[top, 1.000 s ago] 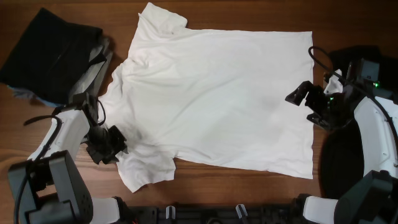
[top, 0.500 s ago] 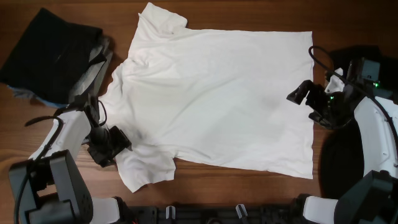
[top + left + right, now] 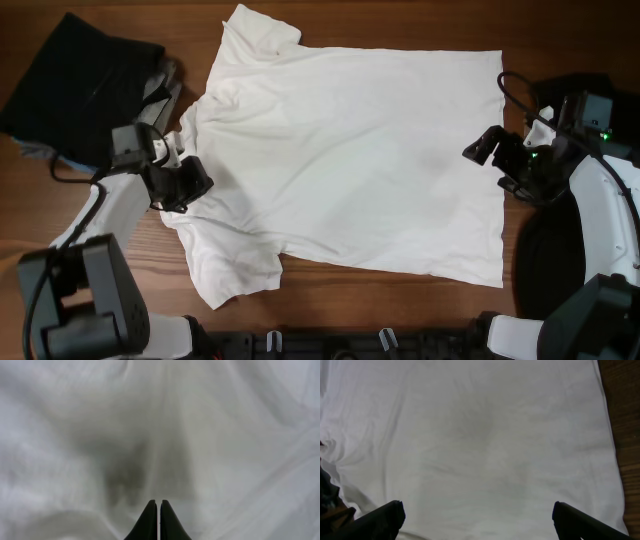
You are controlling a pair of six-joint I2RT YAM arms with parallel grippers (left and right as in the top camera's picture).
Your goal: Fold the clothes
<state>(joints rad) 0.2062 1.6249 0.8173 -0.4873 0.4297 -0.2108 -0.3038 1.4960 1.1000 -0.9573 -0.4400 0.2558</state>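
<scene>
One change — left tool (image 3: 195, 182) moved onto T-shirt (image 3: 350, 150), closed

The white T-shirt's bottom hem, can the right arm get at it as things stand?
Probably yes. The right gripper hangs just over the hem of the white T-shirt, with its jaws wide open. Nothing lies between them, and the cloth there is flat.

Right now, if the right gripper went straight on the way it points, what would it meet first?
The large plain white cotton T-shirt: the open right gripper points onto its flat body, nothing between in the wrist view. Its height above the cloth is unclear.
</scene>
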